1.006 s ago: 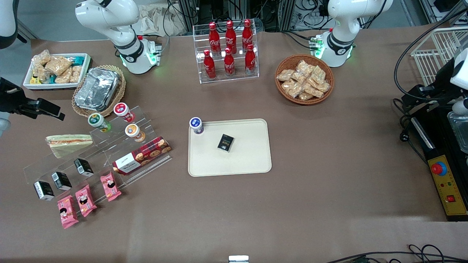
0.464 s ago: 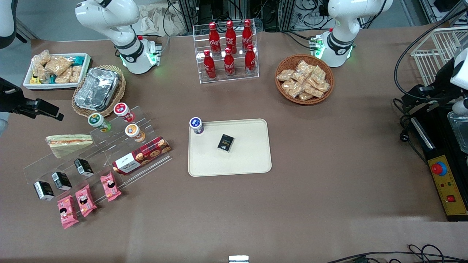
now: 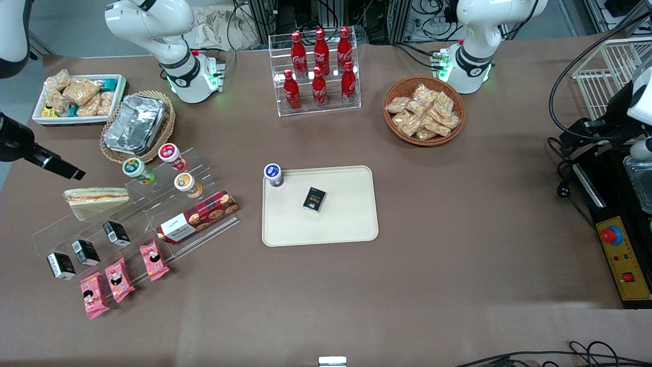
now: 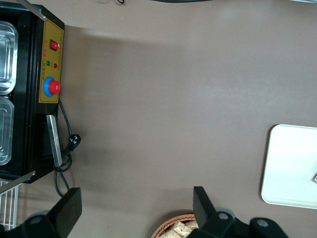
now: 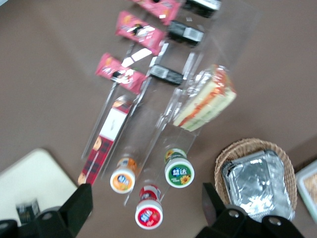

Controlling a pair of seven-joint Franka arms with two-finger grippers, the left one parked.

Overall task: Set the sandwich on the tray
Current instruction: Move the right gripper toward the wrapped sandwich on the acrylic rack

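The sandwich [image 3: 94, 200] is a clear-wrapped triangular wedge of pale cream bread with an orange-pink filling stripe running along its long edge; the film looks glossy and crinkled in the right wrist view [image 5: 205, 100]. It lies on the upper step of a clear acrylic stepped stand [image 3: 137, 214], at the working arm's end of the brown table [image 3: 458, 265]. Its long axis runs roughly along the table's length, the broad cut face turned away from the front camera and the narrow corner pointing toward that camera. The gripper [image 3: 61, 167] hangs above the table, farther from the front camera than the sandwich and apart from it, holding nothing; its two dark fingers stand spread wide, as the right wrist view shows [image 5: 143, 208]. The tray [image 3: 351, 229] is flat, cream-beige and matte, rectangular with rounded corners and a low rim, lying well apart from the sandwich toward the middle of the table. A small dark box [image 3: 314, 199] rests on it and a round blue-lidded cup [image 3: 273, 175] stands at one corner. On the stand near the sandwich are three round-lidded cups [image 3: 168, 153], a red-plaid cookie box [image 3: 198, 216], small black boxes [image 3: 84, 251] and pink snack packets [image 3: 119, 279]. A crinkled foil container [image 3: 136, 124] sits in a wicker basket.
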